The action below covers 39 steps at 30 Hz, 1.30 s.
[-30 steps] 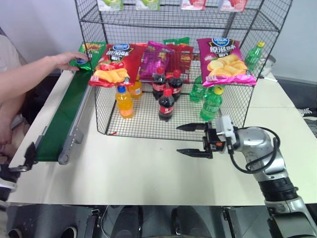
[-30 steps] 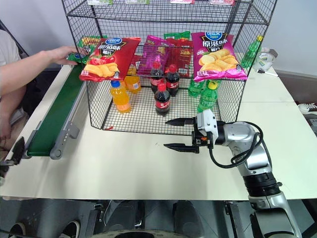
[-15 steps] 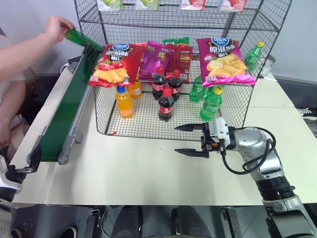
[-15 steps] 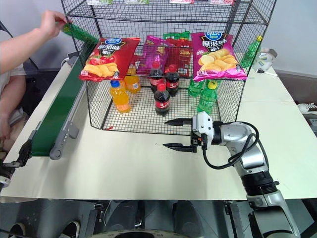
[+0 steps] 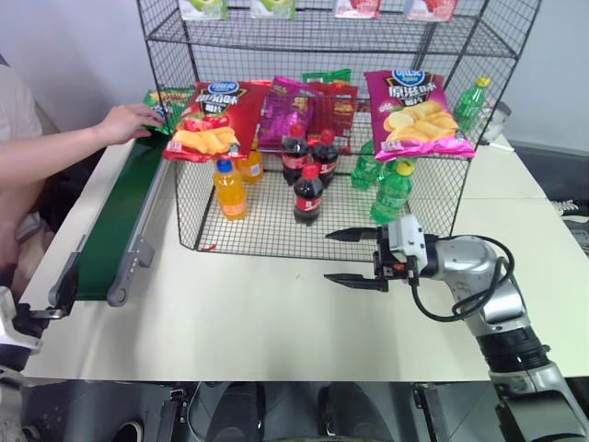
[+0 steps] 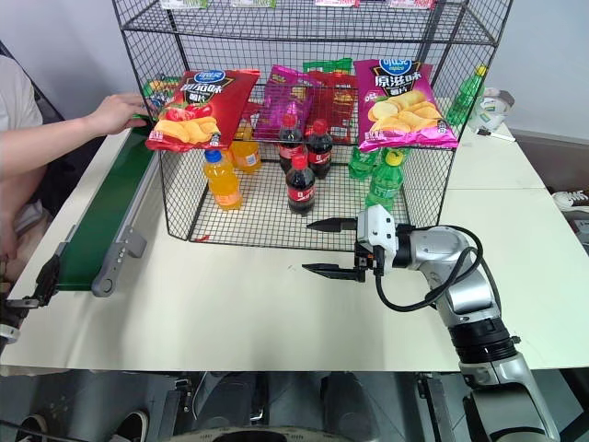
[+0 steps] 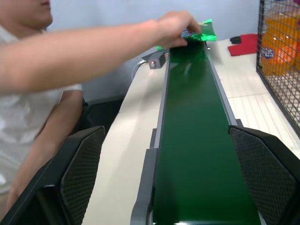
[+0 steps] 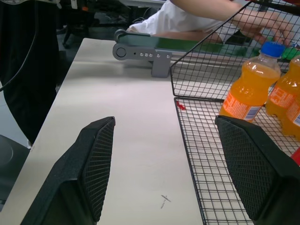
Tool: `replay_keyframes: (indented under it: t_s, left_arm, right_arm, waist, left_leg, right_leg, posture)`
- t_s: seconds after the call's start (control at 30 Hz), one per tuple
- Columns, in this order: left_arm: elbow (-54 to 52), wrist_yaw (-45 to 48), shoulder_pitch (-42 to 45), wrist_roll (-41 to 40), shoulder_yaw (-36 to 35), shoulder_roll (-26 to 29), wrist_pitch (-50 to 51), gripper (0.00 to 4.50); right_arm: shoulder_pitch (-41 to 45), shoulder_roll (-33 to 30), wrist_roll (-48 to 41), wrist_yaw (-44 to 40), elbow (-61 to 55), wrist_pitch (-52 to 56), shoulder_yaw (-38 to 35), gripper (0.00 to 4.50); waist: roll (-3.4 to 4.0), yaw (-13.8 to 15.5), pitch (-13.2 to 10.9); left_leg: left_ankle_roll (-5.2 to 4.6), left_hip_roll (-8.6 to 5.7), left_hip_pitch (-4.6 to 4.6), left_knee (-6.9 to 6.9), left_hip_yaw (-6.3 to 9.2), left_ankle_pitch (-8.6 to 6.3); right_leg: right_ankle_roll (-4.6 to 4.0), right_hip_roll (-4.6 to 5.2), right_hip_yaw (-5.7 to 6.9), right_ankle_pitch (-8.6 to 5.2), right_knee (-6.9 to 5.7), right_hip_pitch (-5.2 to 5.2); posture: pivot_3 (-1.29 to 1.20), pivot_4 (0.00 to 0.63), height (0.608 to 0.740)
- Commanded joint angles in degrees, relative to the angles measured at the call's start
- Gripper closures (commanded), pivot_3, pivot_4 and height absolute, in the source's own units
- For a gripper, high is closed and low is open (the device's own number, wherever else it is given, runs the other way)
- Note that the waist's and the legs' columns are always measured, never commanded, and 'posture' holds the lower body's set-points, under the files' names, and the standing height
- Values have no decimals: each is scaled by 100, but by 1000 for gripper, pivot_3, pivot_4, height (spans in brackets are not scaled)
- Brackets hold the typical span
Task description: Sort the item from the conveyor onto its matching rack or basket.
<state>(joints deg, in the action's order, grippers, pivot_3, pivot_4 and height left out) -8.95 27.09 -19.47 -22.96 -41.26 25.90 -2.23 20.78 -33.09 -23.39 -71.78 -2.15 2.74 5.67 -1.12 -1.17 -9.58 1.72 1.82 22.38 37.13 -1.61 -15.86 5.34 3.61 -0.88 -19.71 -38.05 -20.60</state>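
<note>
- Green crisp bag (image 7: 199,29): at the conveyor's (image 5: 124,216) far end, about ten o'clock of the wire rack (image 5: 166,28), under a person's hand (image 5: 129,121).
- Right gripper (image 5: 352,257): jaws apart, empty, at the rack's six o'clock.
- Left gripper (image 7: 168,176): fingers spread, empty, facing along the belt.

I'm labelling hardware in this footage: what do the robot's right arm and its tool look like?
The right arm is silver-grey metal with rounded joints and a black cable looping beside it. Its tool has a white block at the wrist and two black tapered fingers, whose inner pads carry a fine mesh texture.
</note>
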Motion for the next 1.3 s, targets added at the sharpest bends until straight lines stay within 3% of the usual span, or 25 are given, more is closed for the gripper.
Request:
replay_keyframes:
  t_s: [0.03, 0.5, 0.7, 0.83, 1.03, 1.2, 1.3]
  left_arm:
    - [-11, 10, -28, -13, -95, 54, -176, 0]
    - [103, 328, 69, -171, -11, 211, -151, 0]
    - [164, 439, 26, 184, 41, 320, -462, 0]
    - [320, 468, -124, 787, 93, 531, -1069, 0]
    - [810, 203, -445, 2312, 138, 1092, -2867, 0]
    - [1203, -449, -588, 3363, 18, 1348, -3673, 0]
    - [1425, -680, -686, 3580, 60, 1441, -3899, 0]
  right_arm:
    - [94, -85, -118, 5, -263, 87, -121, 953]
    - [-57, -120, -62, 135, -452, 236, -126, 953]
    - [-135, -124, 17, 111, -421, 116, -69, 953]
    - [-116, -81, 21, 114, -385, 112, -51, 953]
    - [-118, 8, 23, 128, -405, 123, 31, 953]
    - [-52, 46, 12, 120, -423, 174, 67, 953]
    - [-20, 51, 0, 112, -448, 213, 91, 953]
  waist:
    - [0, 1, 0]
    - [0, 1, 0]
    - [0, -3, 0]
    - [1, -1, 0]
    - [2, -4, -1]
    - [2, -6, -1]
    - [2, -13, -1]
  left_leg:
    - [0, 0, 0, 0, 0, 0]
    - [0, 0, 2, -2, 0, 0]
    - [1, 0, 3, -5, 0, 0]
    - [1, 0, 3, -5, 0, 0]
    - [1, 0, 4, -14, -1, -1]
    - [2, 0, 8, -17, -2, -1]
    - [1, 0, 11, -19, -4, -1]
  right_leg:
    - [0, 0, 0, 0, 0, 0]
    - [-1, 3, 0, 0, 2, -2]
    - [-1, 4, 0, -1, 3, -4]
    - [-2, 4, 0, -1, 4, -4]
    - [-5, 4, -1, -2, 9, -8]
    - [-6, 7, -1, -2, 11, -12]
    - [-6, 8, -2, -2, 10, -16]
  posture:
    - [0, 150, 739]
    - [0, 150, 739]
    - [0, 150, 739]
    - [0, 150, 739]
    - [0, 150, 739]
    - [0, 150, 739]
    - [0, 150, 739]
